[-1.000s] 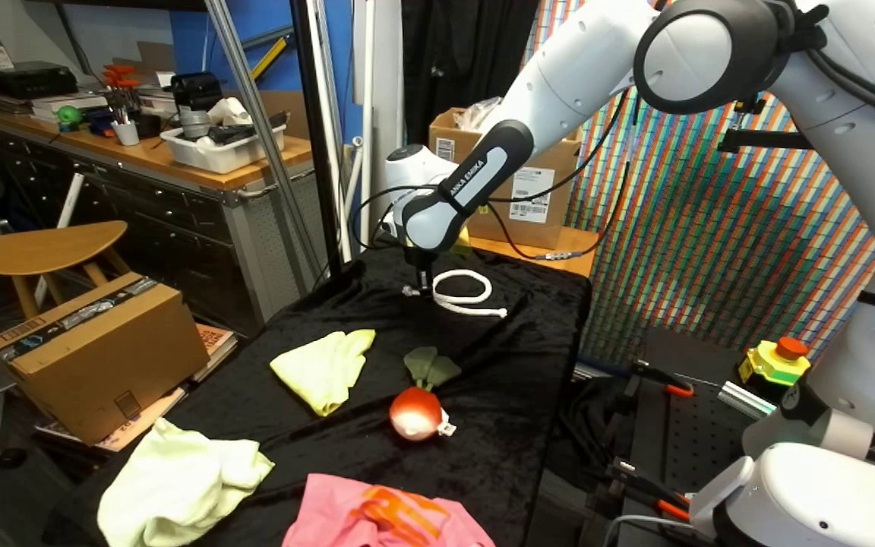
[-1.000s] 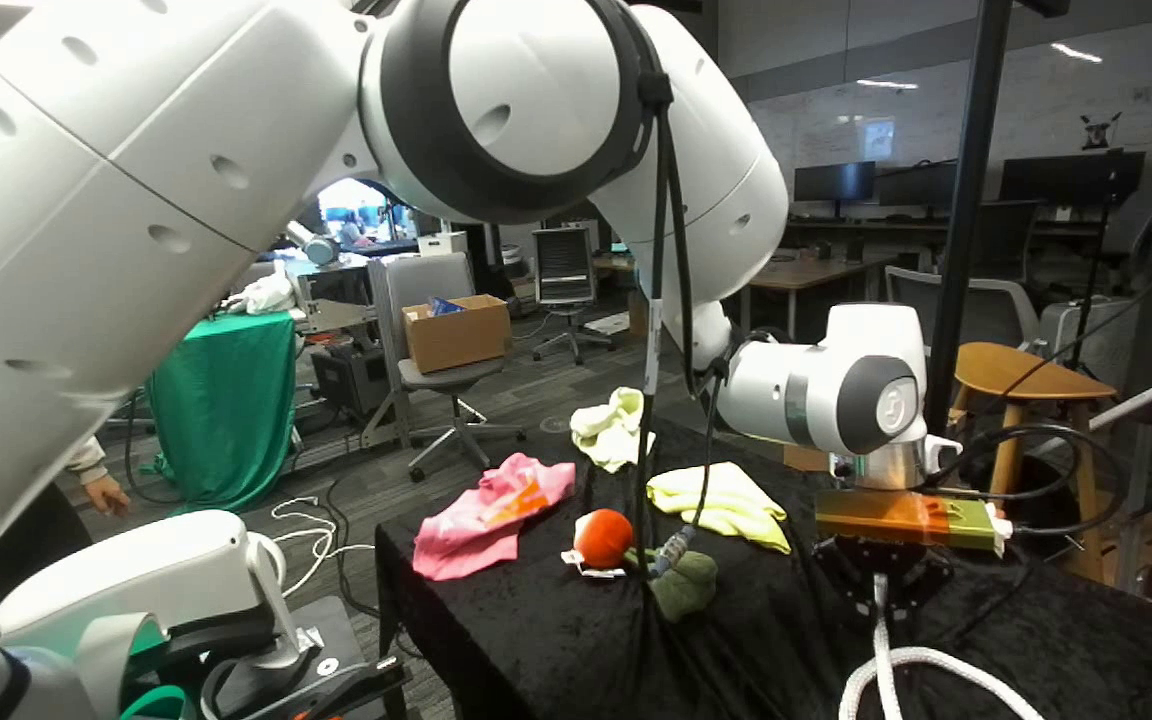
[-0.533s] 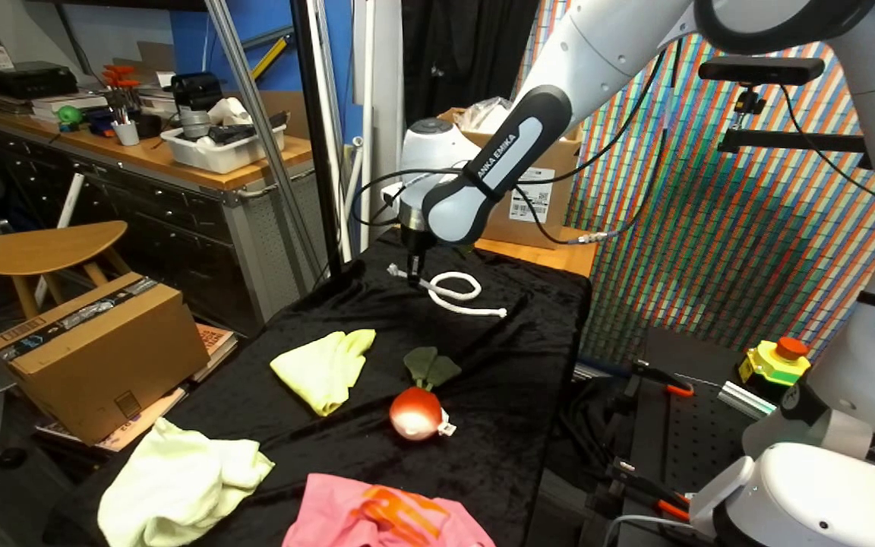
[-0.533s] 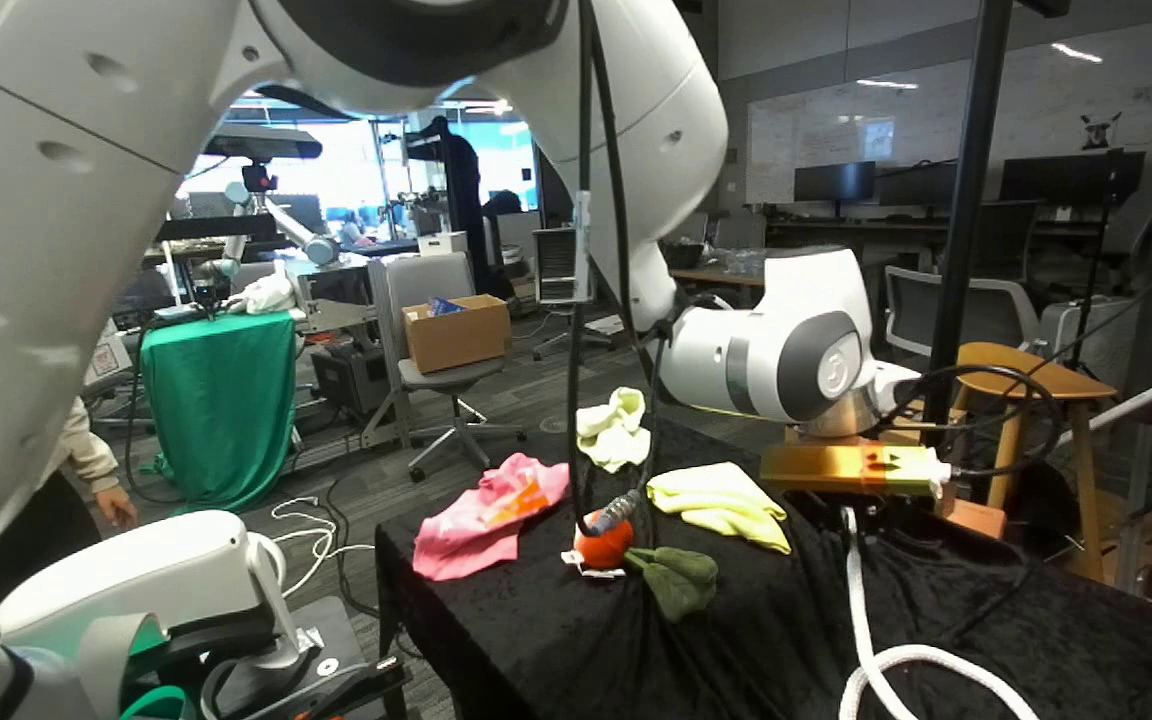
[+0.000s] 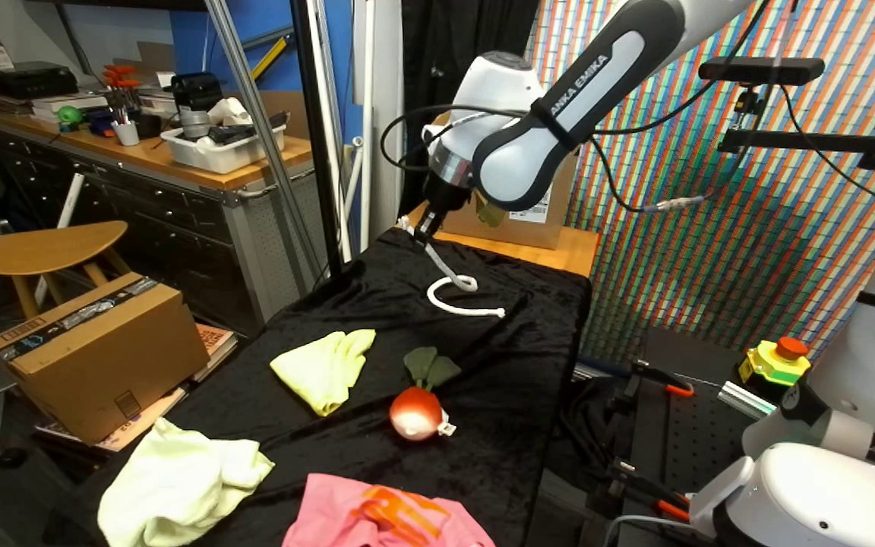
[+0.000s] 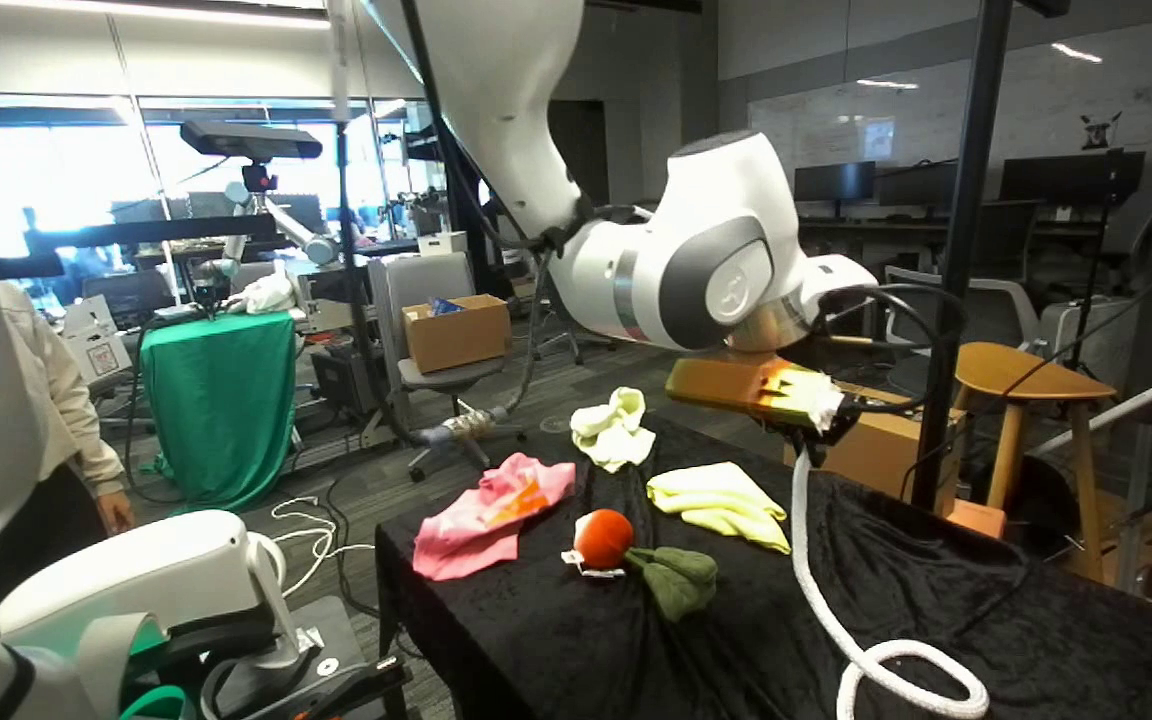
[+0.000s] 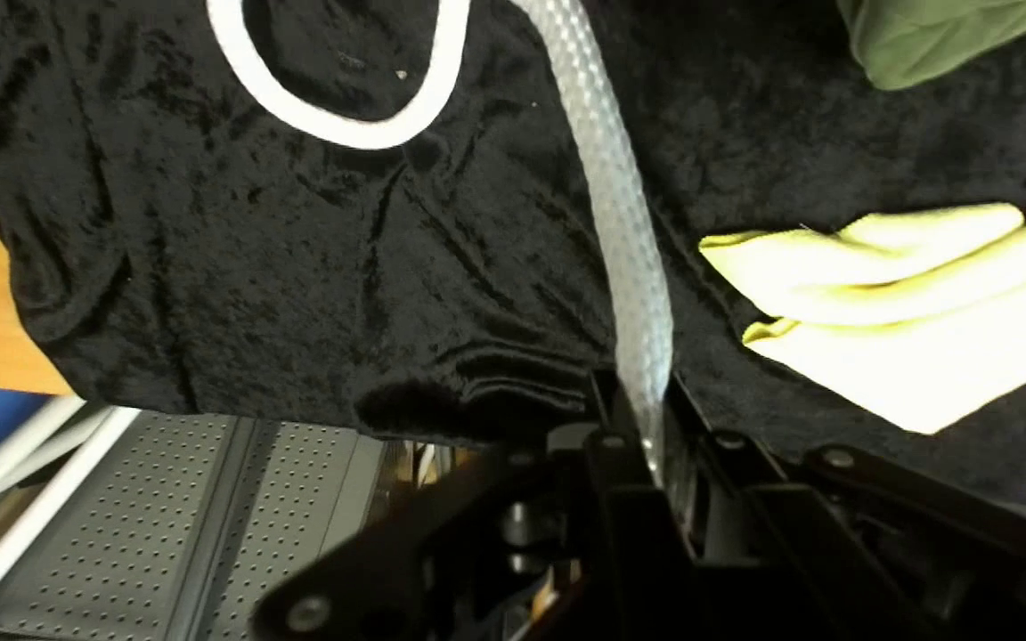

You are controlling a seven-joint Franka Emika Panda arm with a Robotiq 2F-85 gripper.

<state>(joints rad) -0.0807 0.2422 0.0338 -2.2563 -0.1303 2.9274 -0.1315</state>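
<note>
Since a second ago, your black two-fingered hand (image 7: 639, 392) has risen, lifting one end of the white braided rope (image 7: 606, 169), which its fingers clamp. Your rope's loop lies on the black velvet tabletop (image 5: 502, 425), apart from the folded bright-yellow cloth (image 5: 323, 368). Near that cloth sits a round, green-leaved, red-and-white plush vegetable (image 5: 416, 410); past it, away from the rope, you have a crumpled pale-green cloth (image 5: 187, 482).

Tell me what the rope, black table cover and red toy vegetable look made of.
Rope: braided fibre, probably synthetic, slight sheen; the weave shows in the wrist view.
Black table cover: likely velvet, lustrous; its creases catch light unevenly.
Red toy vegetable: seemingly soft fabric, finish unclear; the tag and limp green leaves hint at plush.
</note>
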